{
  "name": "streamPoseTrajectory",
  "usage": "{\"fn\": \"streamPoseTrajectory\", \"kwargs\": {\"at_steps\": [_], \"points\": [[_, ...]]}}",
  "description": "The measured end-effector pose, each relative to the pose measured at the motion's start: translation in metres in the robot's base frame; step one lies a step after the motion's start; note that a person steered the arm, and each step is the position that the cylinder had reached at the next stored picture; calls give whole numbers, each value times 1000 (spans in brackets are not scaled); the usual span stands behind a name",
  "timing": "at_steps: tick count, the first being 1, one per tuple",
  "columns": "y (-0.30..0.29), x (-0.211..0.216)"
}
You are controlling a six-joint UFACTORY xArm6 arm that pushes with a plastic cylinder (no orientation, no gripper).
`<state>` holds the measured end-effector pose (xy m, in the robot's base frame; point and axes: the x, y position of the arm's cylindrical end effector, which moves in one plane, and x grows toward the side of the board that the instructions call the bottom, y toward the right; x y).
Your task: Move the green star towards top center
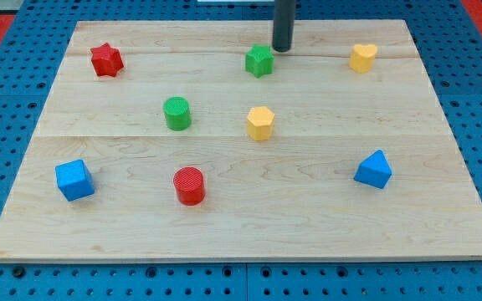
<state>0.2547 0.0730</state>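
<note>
green star [259,60], red star [106,59], pale wooden board [241,217]

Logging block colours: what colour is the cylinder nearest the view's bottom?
Red: the red cylinder, seen in the camera view.

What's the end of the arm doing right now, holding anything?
My tip: a bare rod with no jaws, holding nothing; it sits just to the upper right of the green star, near the board's top centre.
</note>
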Motion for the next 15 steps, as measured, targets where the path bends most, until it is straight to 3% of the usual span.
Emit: {"fn": "streamPoseTrajectory", "kwargs": {"at_steps": [2,4,5,10,13,15], "points": [[5,10],[13,47],[6,39],[-75,65],[-111,31],[-153,36]]}}
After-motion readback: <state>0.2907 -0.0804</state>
